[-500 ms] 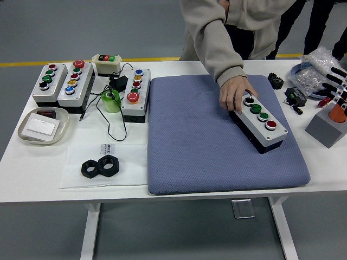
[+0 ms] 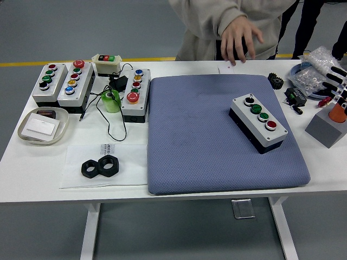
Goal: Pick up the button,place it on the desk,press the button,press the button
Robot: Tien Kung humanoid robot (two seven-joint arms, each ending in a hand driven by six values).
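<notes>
Four push-button boxes share the white table (image 2: 49, 179): at the far left, two grey boxes with rows of coloured buttons (image 2: 60, 82) stand side by side, with a shallow off-white tray (image 2: 42, 126) in front of them and two black hexagonal nuts (image 2: 100, 167) lying on a clear plastic sheet nearer the front edge. Just right of those boxes are a small cream switch box (image 2: 107, 63), a green roll of tape (image 2: 111, 101) among thin black cables, and a third grey box with a large red button (image 2: 135, 95), which sits just beside the left edge of a large blue-grey padded mat (image 2: 190, 146). On the right half of this mat rests the grey four-button control box on a black base (image 2: 258, 123); its long axis runs diagonally, from the far left down toward the near right, with the black-and-white button at the far end, two green ones in the middle and the red one nearest the front. Nothing touches it. Above it, at the far side of the table, a person in a beige top holds one hand (image 2: 238, 37) in the air, fingers loosely spread and pointing down, gripping nothing. At the far right edge, the robot's right hand (image 2: 337, 89) shows only in part over a grey block (image 2: 325, 129), beside small black parts; its fingers are open.
</notes>
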